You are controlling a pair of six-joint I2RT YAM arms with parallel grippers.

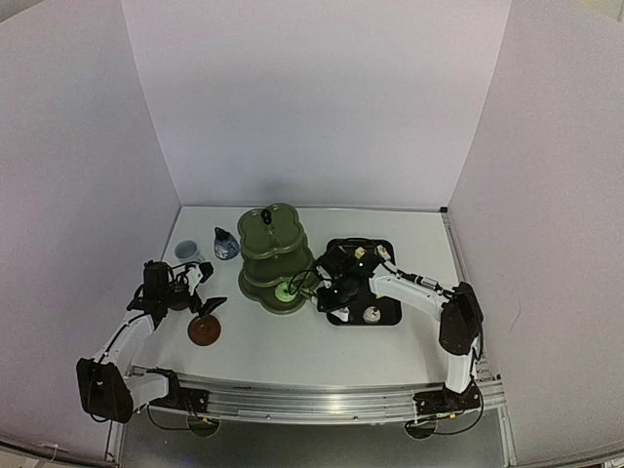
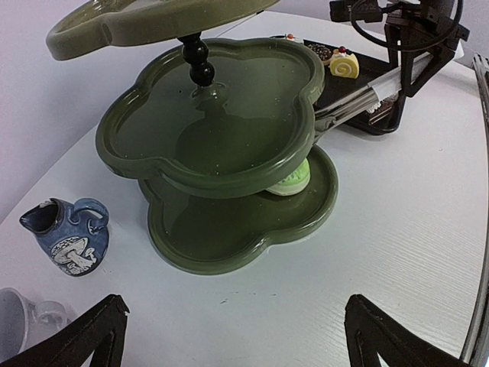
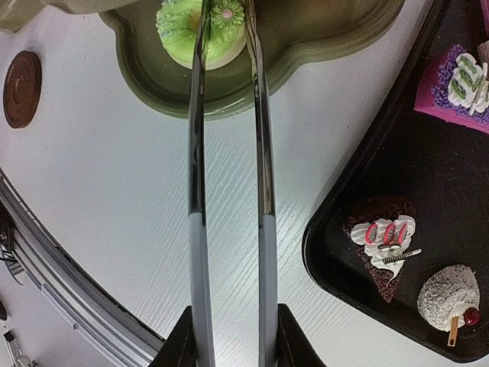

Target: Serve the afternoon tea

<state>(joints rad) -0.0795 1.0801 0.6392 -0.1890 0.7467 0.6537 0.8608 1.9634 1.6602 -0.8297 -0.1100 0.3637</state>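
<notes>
Green frosted round cake [image 3: 200,30] rests on the lowest tier of the olive-green three-tier scalloped stand [image 2: 229,138], the tips of the thin metal tongs [image 3: 196,191] flanking its top. Right pincer [image 3: 231,336] clamps the tongs. Black rectangular tray [image 3: 428,191], carrying small cakes [image 3: 382,245], lies just beside the stand on the white table [image 2: 397,229]. Left pincer [image 2: 233,344] hangs spread wide near the brown round coaster [image 1: 204,331].

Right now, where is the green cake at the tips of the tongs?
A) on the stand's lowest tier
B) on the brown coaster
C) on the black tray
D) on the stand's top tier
A: the green cake sits on the lowest tier of the stand, tucked under the middle tier, with the tongs straddling it.
</notes>
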